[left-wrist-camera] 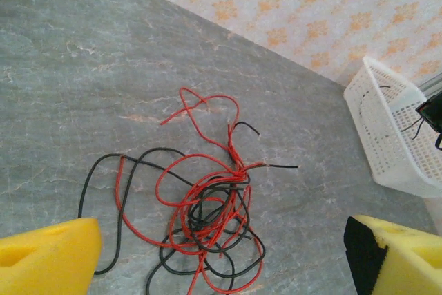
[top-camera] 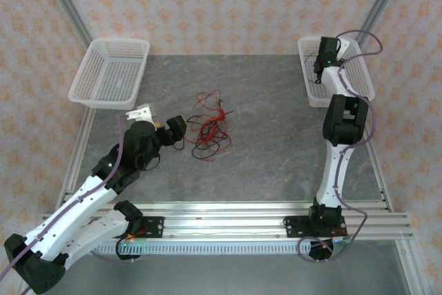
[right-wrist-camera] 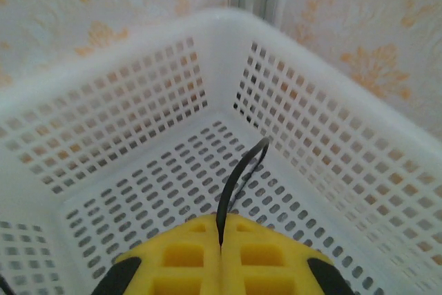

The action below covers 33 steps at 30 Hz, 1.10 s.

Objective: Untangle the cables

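Observation:
A tangle of red and black cables lies on the grey table, left of centre. In the left wrist view the cables are loose loops knotted together between and ahead of my yellow fingers. My left gripper stands open at the tangle's left edge, with nothing in its grip. My right gripper hangs inside the right basket, shut on a single black cable that curves out toward the basket floor.
A white mesh basket stands at the back left, and the right basket at the back right. An aluminium rail runs along the near edge. Patterned walls close in the table.

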Motion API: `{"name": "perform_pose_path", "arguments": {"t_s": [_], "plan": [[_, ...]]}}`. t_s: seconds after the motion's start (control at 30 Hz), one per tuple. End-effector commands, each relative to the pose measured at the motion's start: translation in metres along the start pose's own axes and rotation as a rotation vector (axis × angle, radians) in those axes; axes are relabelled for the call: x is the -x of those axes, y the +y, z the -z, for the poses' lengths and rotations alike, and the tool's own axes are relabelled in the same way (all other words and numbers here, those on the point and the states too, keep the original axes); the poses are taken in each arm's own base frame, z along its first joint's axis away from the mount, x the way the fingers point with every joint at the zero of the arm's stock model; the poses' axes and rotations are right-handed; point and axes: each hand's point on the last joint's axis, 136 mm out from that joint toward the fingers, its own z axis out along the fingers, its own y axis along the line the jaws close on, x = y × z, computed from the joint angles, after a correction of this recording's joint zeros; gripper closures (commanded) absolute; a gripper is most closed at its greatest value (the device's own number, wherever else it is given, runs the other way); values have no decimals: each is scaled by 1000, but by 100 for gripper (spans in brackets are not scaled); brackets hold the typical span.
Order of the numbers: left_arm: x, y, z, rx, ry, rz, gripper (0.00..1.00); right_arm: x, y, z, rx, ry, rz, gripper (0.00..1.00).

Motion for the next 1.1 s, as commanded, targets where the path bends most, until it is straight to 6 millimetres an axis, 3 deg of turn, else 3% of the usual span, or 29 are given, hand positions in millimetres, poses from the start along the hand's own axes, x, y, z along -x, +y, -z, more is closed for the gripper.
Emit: {"name": "perform_pose_path", "arguments": {"t_s": [0.0,0.17,0.27,0.37,0.57,0.73,0.87,1.07], "plan": [[-2,1,1,27,38,8,10,-21,4,-10,12,127,16,92],[-14,-1,-10,38,106,-8,12,-20,7,-8,18,191,-1,56],[-21,-3,-18,41,140,-14,12,-5,6,7,39,184,-23,39],[-24,-4,-24,55,164,-21,13,9,5,25,61,182,-38,30],[-37,-5,-41,92,243,-57,12,32,-5,73,90,206,-37,26],[-53,-14,-59,65,324,-101,12,30,-13,124,168,262,-35,26],[-61,-5,-76,114,362,-127,14,18,-21,176,241,258,-23,26],[-61,39,-93,313,380,-153,23,-17,-16,260,372,215,37,26]]}}
